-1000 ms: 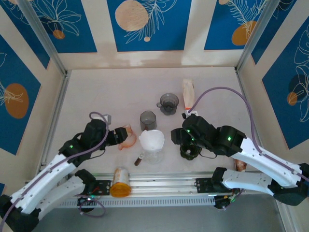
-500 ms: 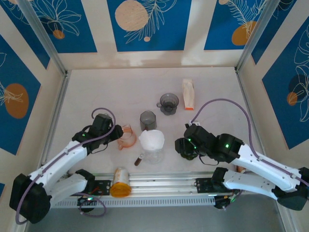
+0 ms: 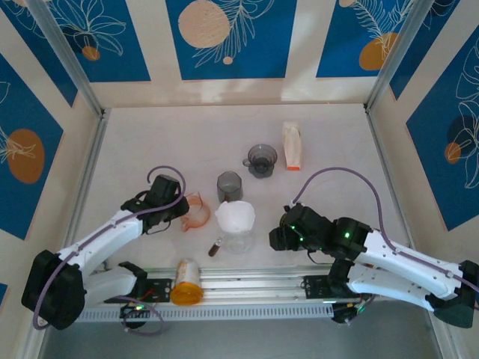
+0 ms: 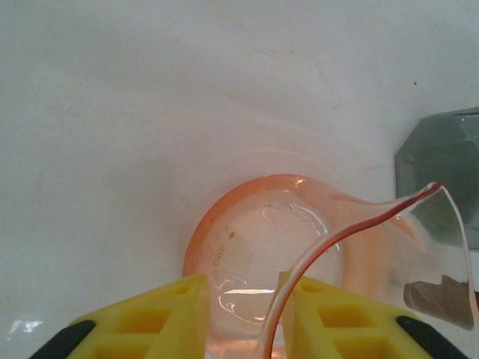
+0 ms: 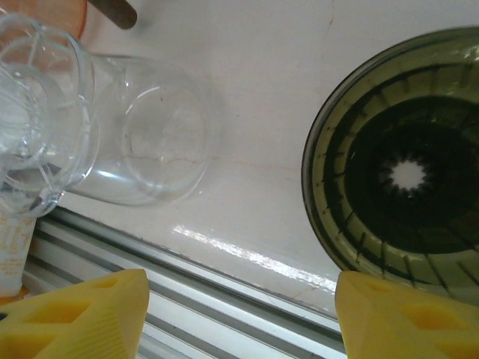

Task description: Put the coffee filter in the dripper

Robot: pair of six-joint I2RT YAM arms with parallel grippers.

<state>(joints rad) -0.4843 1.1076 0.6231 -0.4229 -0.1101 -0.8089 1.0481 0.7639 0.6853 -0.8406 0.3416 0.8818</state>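
White filter is sitting in the middle, between two grippers.
The coffee filter (image 3: 236, 215) is resting point down on a clear glass jug (image 3: 236, 241), low in the middle of the top view. The right gripper (image 5: 241, 288) is hanging just to its right, fingers wide apart and empty, with the dark dripper (image 5: 352, 179) close beside it. The left gripper (image 4: 245, 299) is holding its fingers a little apart around the pink cup's (image 4: 254, 239) wall. The right arm looks handier.

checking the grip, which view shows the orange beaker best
Left wrist: the orange beaker is close up, its rim between the left pincer fingers. Top external shows it small, at that pincer's tip.
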